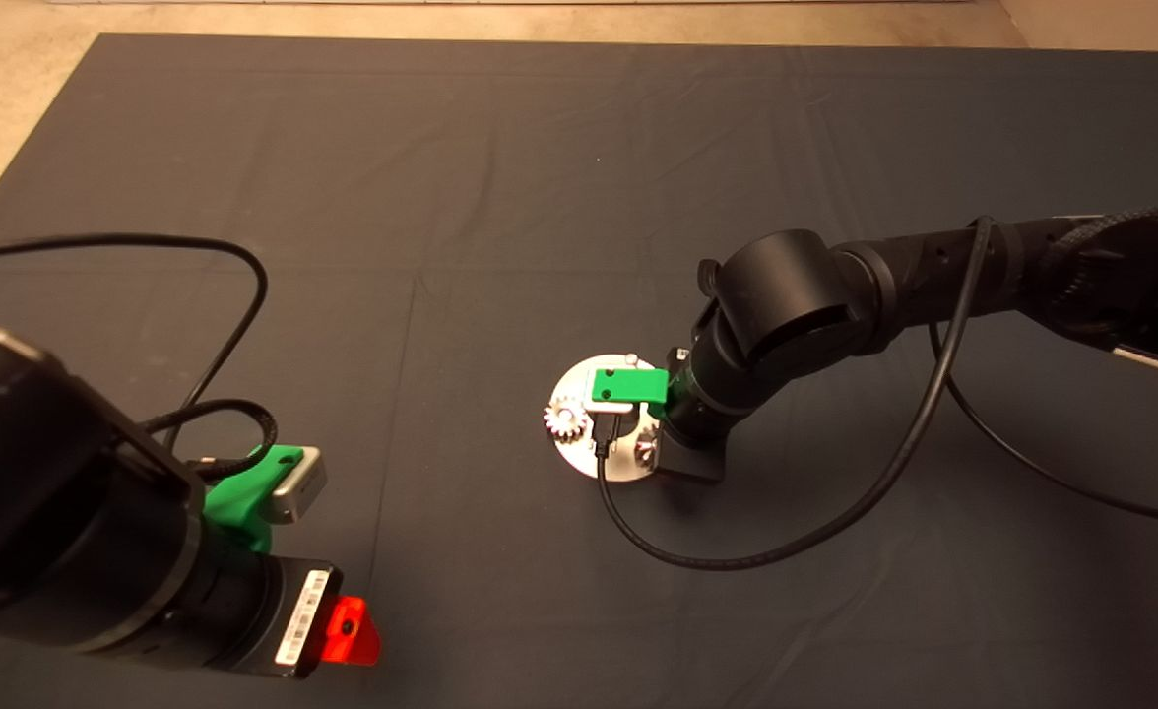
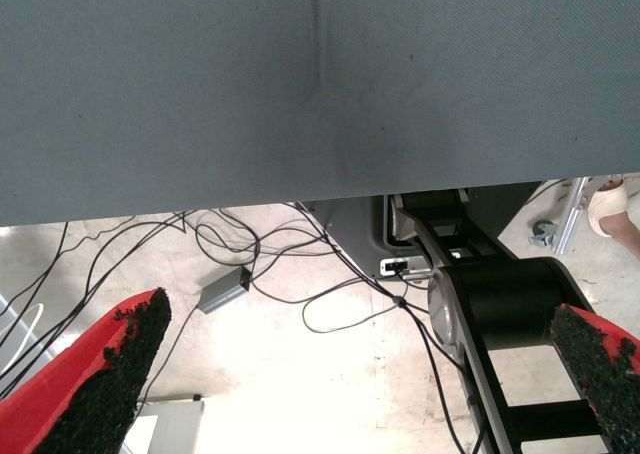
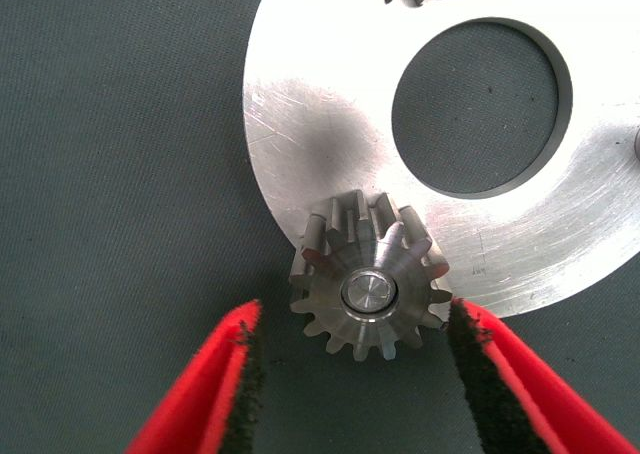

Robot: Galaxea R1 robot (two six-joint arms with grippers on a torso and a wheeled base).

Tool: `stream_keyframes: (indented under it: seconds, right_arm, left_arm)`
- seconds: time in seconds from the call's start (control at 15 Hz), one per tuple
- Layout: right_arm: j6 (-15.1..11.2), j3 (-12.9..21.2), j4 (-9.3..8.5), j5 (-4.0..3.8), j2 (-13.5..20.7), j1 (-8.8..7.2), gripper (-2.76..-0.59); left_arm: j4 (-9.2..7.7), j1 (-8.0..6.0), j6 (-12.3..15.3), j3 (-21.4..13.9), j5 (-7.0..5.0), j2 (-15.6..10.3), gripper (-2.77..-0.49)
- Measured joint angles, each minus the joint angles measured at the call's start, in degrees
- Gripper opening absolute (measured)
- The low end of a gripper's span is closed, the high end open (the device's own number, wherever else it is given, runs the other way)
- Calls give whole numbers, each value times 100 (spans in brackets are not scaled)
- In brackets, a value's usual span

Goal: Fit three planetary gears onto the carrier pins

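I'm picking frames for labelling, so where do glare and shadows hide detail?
Right wrist view: glare streaks the plate, and a soft shadow lies above the seated gear. Head view: the plate and gear look washed out, and the right gripper covers much. Left wrist view: bright floor, no parts.

Head view dim and warm, glare on the plate [image 3: 300,124] in the right wrist view, soft shadow by the gear [image 3: 368,289], pads [image 3: 238,394] blurred.
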State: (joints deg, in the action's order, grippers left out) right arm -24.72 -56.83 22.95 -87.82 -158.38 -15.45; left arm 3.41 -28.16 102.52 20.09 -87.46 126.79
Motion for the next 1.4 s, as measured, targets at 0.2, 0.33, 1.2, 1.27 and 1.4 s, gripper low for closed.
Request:
stream_keyframes:
  seconds: [0.2, 0.33, 1.2, 1.27, 1.4]
  right_arm:
    - [-2, 80, 0, 6, 65, 0, -190]
    - [-5, 328, 0, 17, 220, -22, -178]
    - [-328, 250, 0, 15, 1221, -108, -120]
    - [-350, 79, 0, 16, 1221, -110, -118]
    - [-399, -228, 2, 20, 1218, -136, -105]
  left_arm:
    - [-2, 0, 2, 0, 2, 0, -50]
    - [-2, 0, 7, 0, 0, 2, -50]
    - [-2, 0, 13, 0, 2, 2, -50]
    - [-2, 0, 15, 0, 2, 2, -50]
    - [-2, 0, 13, 0, 2, 2, -50]
